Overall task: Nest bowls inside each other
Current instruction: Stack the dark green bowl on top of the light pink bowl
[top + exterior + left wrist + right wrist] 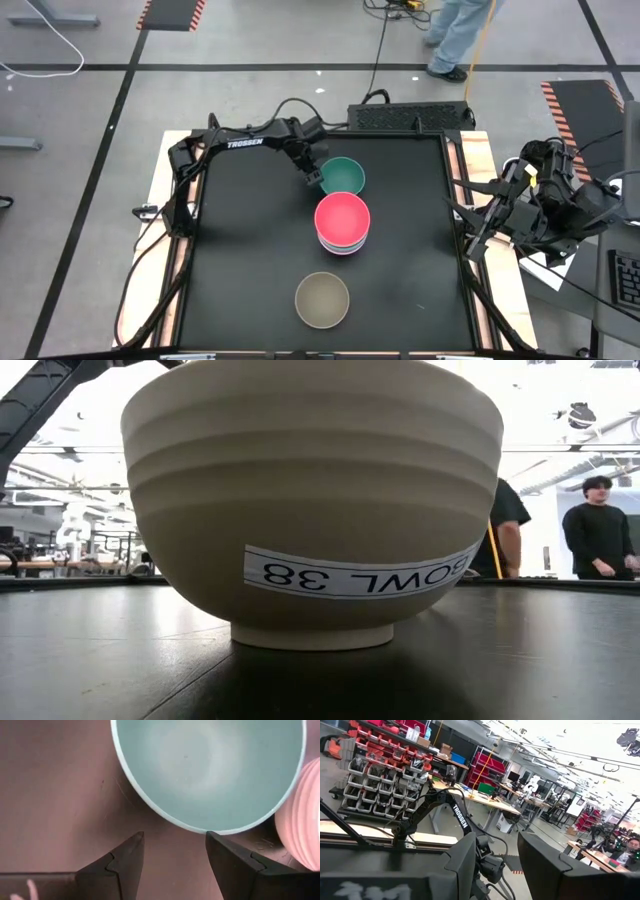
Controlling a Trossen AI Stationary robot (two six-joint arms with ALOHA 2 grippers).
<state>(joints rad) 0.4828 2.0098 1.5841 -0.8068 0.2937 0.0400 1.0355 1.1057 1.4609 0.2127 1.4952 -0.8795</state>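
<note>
Teal bowl [344,176] is sitting on the black mat [240,260] just behind the nested stack, whose top bowl is the red-pink bowl [342,219]; the two are nearly touching rim to rim. Olive-grey bowl [322,299] is standing alone in front of the stack, well apart from it. Left gripper [313,181] is hovering at the teal bowl's rim on the side away from the right arm, fingers [127,857] spread to a moderate gap and holding nothing; in the left wrist view the rim is lying just ahead of the fingertips, not yet between them. Right gripper [495,865] is parked off the mat's edge, well clear of the stack, jaws apart and empty. Risks, judging from here: one finger needs to drop inside the rim and one outside, and if both land outside, the bowl is likely to skid toward the stack and knock it. A shallow pinch on a thin, smooth rim could let the bowl tilt or slip during the lift. Room: open mat is lying on the left arm's side of the stack and toward the olive-grey bowl; the tight spot is the narrow gap between teal bowl and stack.
</note>
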